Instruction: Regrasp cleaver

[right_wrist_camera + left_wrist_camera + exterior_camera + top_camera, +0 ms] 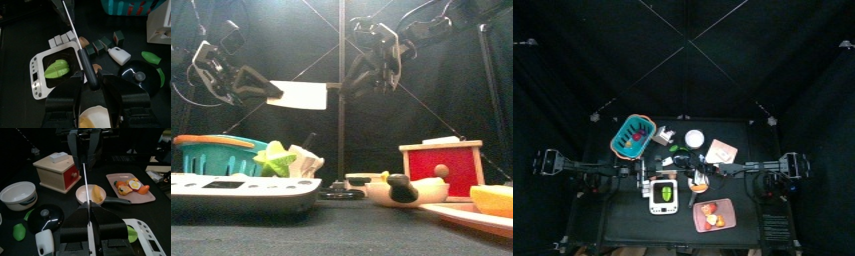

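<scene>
While a white scale (pixel 238 190) stands near and a red box (pixel 442 170) farther back on the surface (pixel 345 235), the cleaver (pixel 299 95) hangs level above: left tool (pixel 254 88) pinches its blade end; right tool (pixel 372 65), jaws spread, stands at its handle.

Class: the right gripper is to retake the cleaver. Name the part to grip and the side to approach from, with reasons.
Probably the black handle, approached from the right arm's own side. The cleaver hangs in the air with its thin blade on edge, and the left gripper is clamped on the blade end. The handle points at the open right gripper and is thick enough to pinch.
</scene>
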Controlling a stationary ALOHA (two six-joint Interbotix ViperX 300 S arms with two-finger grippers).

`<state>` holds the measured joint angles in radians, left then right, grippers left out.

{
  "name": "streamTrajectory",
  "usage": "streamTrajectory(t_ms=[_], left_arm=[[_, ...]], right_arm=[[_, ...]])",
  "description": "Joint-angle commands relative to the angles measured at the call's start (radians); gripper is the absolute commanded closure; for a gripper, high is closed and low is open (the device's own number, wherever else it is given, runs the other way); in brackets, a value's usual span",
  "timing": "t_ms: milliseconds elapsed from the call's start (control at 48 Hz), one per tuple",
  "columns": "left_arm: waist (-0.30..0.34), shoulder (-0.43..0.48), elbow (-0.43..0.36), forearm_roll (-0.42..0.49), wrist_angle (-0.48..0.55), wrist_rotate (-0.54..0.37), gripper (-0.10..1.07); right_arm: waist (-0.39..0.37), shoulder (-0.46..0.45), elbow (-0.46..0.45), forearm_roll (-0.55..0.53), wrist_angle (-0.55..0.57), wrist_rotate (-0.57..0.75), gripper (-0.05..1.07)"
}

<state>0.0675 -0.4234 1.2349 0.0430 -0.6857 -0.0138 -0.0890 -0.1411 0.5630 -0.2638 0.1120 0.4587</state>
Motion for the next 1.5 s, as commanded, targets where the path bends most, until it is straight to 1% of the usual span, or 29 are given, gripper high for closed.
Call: streamTrajectory(t_ms=[0,583,854,979,1312,1479], left_arm=[[-0.003,0.003,-0.011,-0.002,-0.003,0.0,0.64],[-0.003,0.011,-0.015,-0.002,-0.003,0.002,0.64],[-0.003,0.011,-0.015,-0.002,-0.003,0.0,0.64],[-0.003,0.011,-0.014,0.0,-0.003,0.0,0.64],[-0.003,0.011,-0.012,0.0,-0.003,0.002,0.64],[-0.014,0.011,-0.006,0.002,-0.003,0.0,0.64]], right_arm=[[0.002,-0.018,-0.034,-0.012,-0.003,0.0,0.33],[0.011,0.009,-0.051,-0.029,0.009,0.0,0.33],[0.005,0.009,-0.052,-0.031,0.009,0.002,0.37],[0.006,0.011,-0.052,-0.031,0.009,0.002,0.41],[0.006,0.009,-0.052,-0.031,0.009,0.0,0.61],[0.008,0.008,-0.048,-0.034,0.009,-0.002,0.63]])
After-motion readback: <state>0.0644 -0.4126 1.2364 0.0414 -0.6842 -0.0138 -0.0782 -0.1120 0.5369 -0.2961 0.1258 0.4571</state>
